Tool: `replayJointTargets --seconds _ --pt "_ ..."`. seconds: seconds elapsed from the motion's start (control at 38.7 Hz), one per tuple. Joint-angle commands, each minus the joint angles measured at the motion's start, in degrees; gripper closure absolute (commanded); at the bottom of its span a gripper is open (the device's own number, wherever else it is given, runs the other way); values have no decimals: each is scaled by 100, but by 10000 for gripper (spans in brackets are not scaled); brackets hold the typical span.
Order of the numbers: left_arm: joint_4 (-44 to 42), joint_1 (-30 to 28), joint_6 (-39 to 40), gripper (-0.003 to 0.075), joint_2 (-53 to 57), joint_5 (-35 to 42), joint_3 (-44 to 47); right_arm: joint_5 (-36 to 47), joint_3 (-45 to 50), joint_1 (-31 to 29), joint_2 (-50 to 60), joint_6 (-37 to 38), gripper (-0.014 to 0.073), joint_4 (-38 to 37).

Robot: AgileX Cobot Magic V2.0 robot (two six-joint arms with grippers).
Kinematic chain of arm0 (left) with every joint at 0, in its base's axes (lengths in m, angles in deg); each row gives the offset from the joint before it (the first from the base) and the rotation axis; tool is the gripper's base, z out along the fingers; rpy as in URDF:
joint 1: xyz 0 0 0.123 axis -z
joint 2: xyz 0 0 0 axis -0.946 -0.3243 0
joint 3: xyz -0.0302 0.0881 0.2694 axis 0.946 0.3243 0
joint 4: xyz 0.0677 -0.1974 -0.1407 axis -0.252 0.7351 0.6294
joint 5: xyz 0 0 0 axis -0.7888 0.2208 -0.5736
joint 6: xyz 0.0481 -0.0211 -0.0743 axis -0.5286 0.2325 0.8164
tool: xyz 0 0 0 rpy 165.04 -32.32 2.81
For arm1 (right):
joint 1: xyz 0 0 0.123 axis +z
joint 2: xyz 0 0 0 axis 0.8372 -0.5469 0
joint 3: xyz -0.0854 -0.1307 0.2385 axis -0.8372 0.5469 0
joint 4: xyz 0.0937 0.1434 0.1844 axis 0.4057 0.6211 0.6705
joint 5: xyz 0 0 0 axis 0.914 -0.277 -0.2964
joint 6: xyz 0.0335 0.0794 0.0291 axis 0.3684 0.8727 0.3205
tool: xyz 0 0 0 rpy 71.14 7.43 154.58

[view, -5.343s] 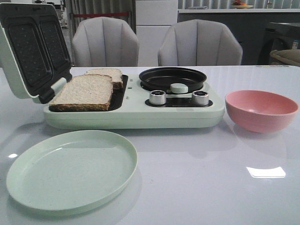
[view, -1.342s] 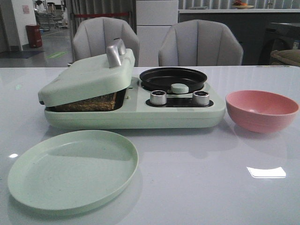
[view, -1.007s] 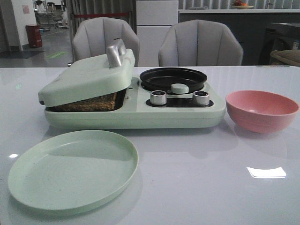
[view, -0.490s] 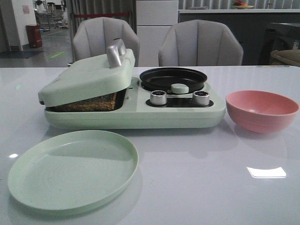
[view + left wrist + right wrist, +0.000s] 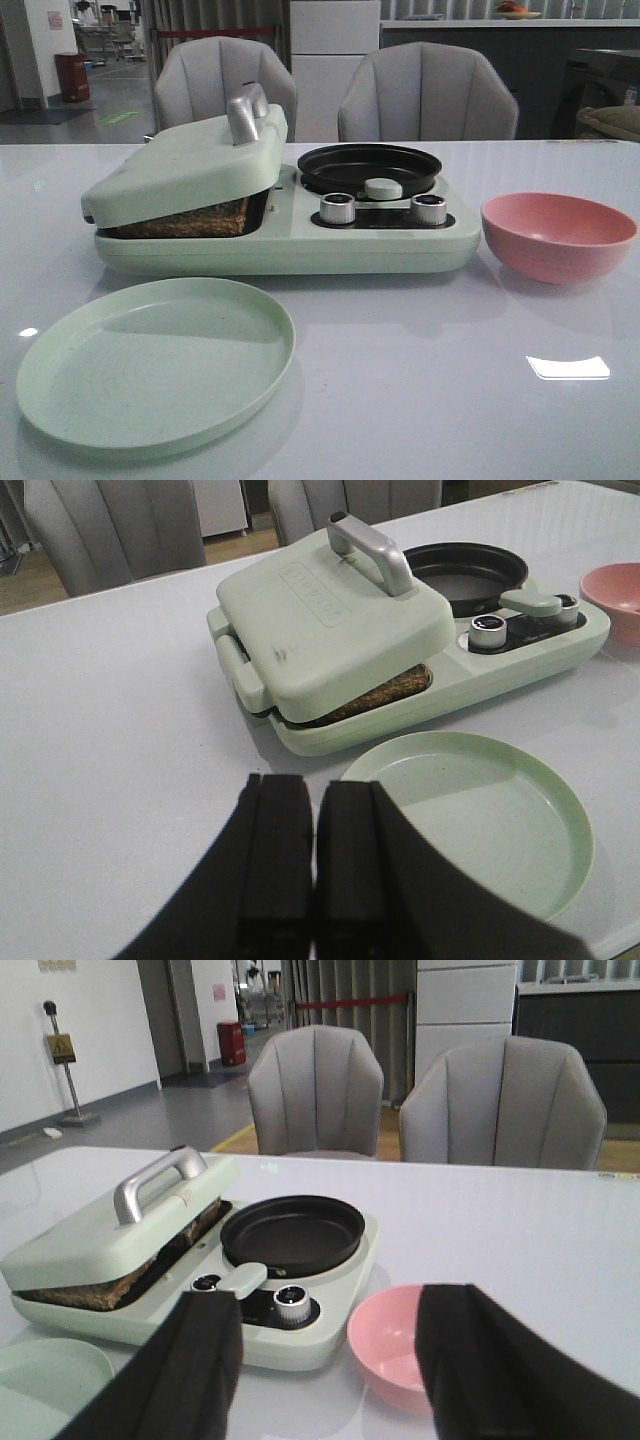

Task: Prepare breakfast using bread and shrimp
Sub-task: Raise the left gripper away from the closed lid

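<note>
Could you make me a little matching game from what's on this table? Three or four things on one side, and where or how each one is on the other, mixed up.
Things:
1. bread
2. green plate
3. pink bowl
4. black frying pan

Descriptions:
A. sits on the cooker behind two silver knobs
B. empty, nearest the front camera, on the robot's left
C. pressed under the sandwich maker's lid, edge just showing
D. empty, on the table to the cooker's right

Pairs: 1-C, 2-B, 3-D, 4-A
</note>
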Motion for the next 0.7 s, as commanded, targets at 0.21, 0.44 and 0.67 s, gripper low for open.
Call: replayJointTargets --seconds 0.21,0.44,0.67 --pt "60 39 80 608 -56 462 -143 60 -1299 -38 -2255 -54 106 -103" --pt "60 39 80 608 -56 462 -143 -125 -2360 -222 -3689 -49 106 6" --pt "60 39 80 608 -56 462 -143 -665 -3134 -996 -4820 -49 106 326"
